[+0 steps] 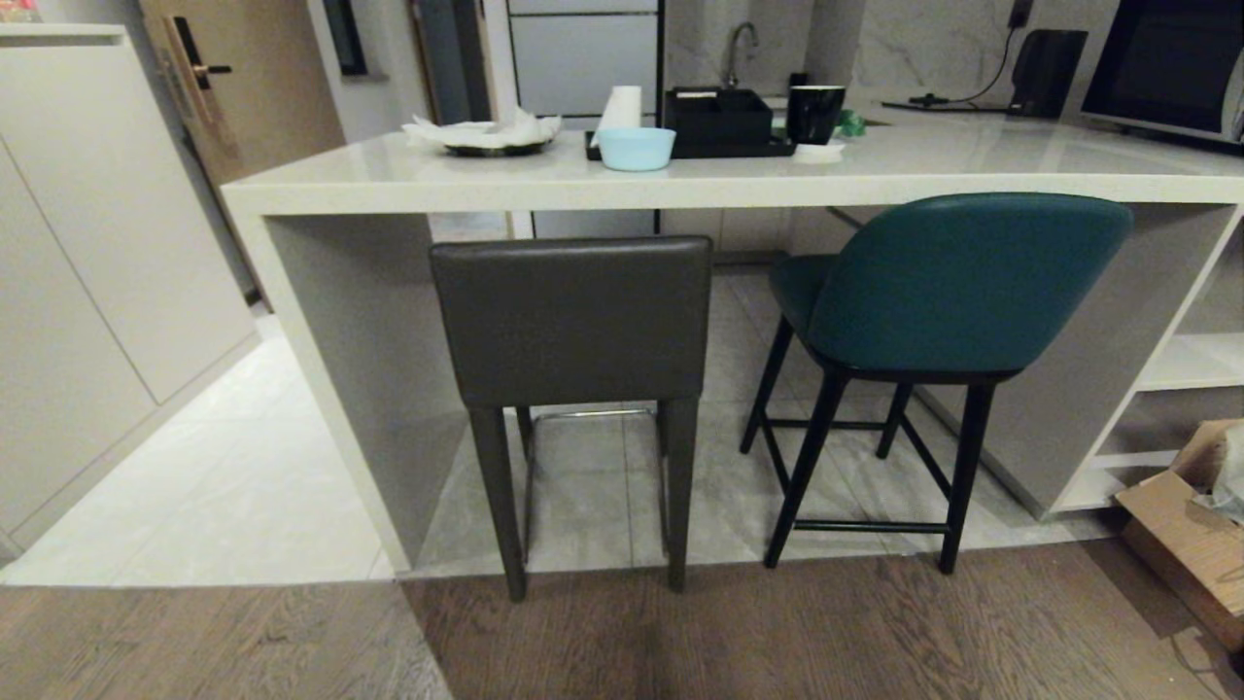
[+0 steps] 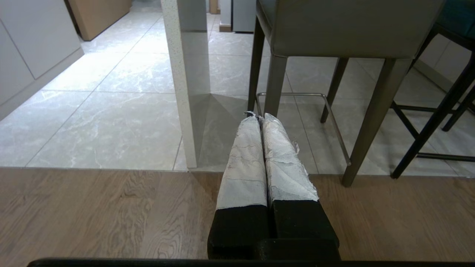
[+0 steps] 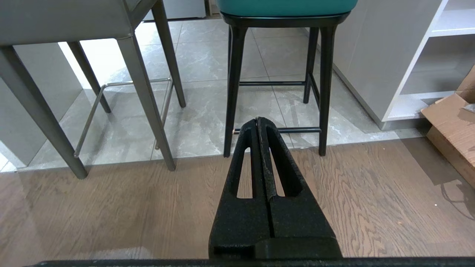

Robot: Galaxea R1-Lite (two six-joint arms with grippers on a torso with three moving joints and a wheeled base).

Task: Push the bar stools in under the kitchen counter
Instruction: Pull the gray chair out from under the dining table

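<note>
Two stools: boxy grey leather (image 1: 571, 316), curved teal shell (image 1: 957, 282).

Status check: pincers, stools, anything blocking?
Left pincer, right pincer shut, empty, low. Grey stool, teal stool at counter edge. Nothing blocking.

Soft, even indoor light over the whole room. The glossy kitchen counter (image 1: 739, 165) throws back a pale sheen, and the floor tiles (image 2: 111, 111) gleam with mild glare. Dim shadow pools beneath the counter. Straight lines bow toward the head view's edges; far background slightly soft.
</note>
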